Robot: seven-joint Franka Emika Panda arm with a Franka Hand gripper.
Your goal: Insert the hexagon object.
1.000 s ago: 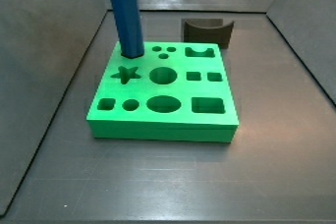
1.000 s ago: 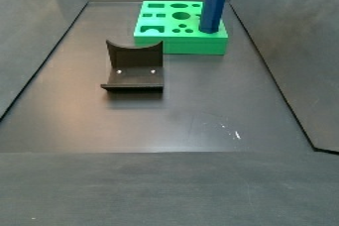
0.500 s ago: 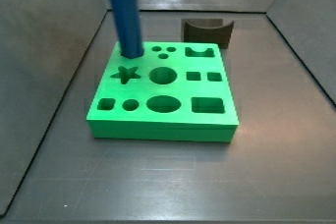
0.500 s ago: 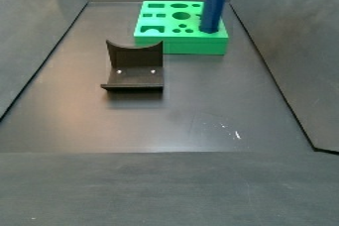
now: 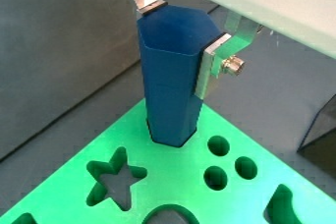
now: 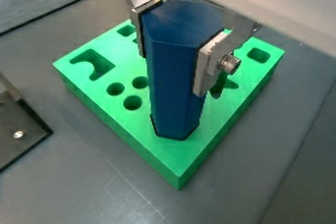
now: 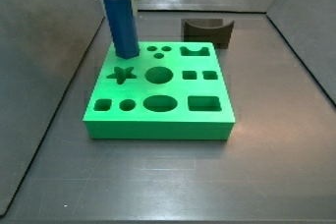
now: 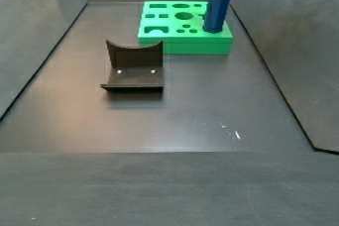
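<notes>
Over the green board (image 6: 132, 110), pincer (image 6: 178, 33) clamped on upright hexagon object (image 6: 178, 71).

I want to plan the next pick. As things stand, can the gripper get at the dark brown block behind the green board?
Probably not yet. The gripper is shut on the blue hexagon object, standing in a corner of the green board. The dark brown block itself stands clear, nothing over it.
</notes>
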